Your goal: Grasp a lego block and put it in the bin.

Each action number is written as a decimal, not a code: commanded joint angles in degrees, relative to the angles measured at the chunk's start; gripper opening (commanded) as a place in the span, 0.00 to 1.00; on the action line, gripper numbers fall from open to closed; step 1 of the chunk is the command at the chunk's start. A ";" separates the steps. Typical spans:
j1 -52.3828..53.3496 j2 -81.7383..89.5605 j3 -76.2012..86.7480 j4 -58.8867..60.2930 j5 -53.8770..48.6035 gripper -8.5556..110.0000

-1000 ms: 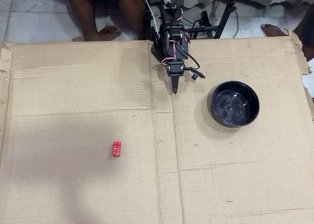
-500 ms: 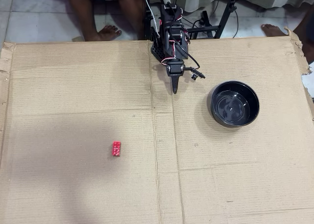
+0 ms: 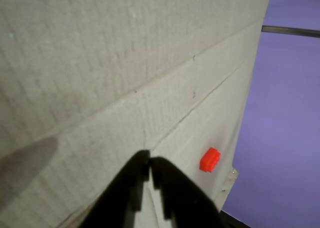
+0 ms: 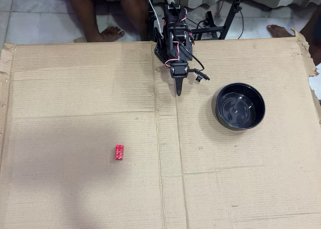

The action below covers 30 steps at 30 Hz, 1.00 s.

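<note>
The lego block (image 4: 119,152) is a tiny red studded brick lying on the cardboard, left of centre in the overhead view. The wrist view shows it (image 3: 210,159) to the right of the fingertips, close to the cardboard's edge. The bin (image 4: 235,124) is a round glossy black bowl at the right, and it is empty. My gripper (image 4: 178,91) hangs by the arm's base at the top centre, left of the bin and far from the block. In the wrist view the gripper (image 3: 150,161) has its black jaws together, holding nothing.
A large creased cardboard sheet (image 4: 75,88) covers the table. A person's bare legs and feet (image 4: 108,34) stand behind its far edge, with stand legs and cables (image 4: 220,23) beside the arm's base. In the wrist view a purple surface (image 3: 285,113) lies past the cardboard's edge.
</note>
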 commanded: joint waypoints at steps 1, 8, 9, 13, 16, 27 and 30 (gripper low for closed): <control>0.62 0.62 0.44 0.18 0.53 0.07; 0.62 0.53 0.62 -1.58 1.85 0.08; 0.62 0.53 0.62 -2.46 3.87 0.08; 0.44 0.35 0.70 -2.81 18.98 0.08; 0.00 0.18 0.35 -2.99 29.44 0.08; -0.09 -0.53 -5.36 -2.99 79.72 0.08; -0.26 -0.79 -7.56 -2.99 91.58 0.08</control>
